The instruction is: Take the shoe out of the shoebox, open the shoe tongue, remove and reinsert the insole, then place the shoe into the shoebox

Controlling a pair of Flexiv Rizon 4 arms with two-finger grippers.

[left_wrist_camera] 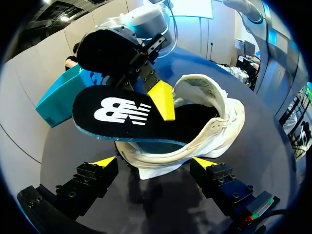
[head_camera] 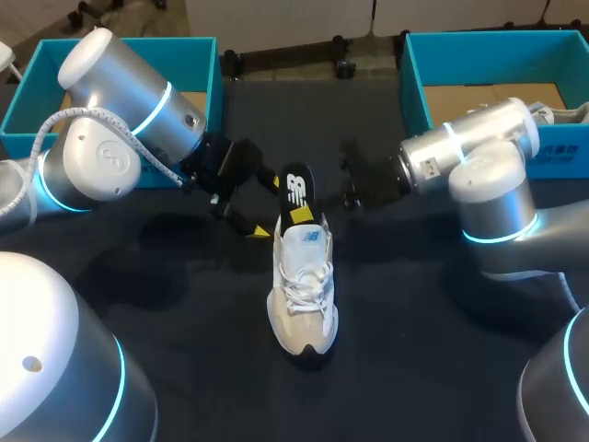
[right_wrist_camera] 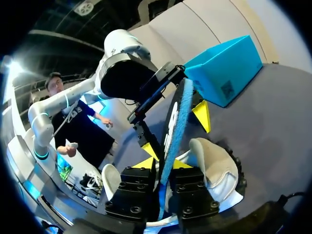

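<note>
Dark desk (head_camera: 414,368); teal shoebox (head_camera: 37,110) at far left corner. Left end effector (left_wrist_camera: 155,161) wide open, holds nothing, shoe heel just ahead of it. Shoe (head_camera: 302,295) mid-desk on its sole, long axis toe toward robot. Insole (head_camera: 296,187) sticks at a shallow slant out of heel opening. Right end effector (right_wrist_camera: 163,165) clamped on insole. By my judgement right arm leads next move, insole travelling along shoe axis.

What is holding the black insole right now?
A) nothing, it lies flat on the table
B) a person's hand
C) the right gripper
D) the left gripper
C: the right gripper pinches the insole edge-on between both fingers, over the white shoe.
</note>
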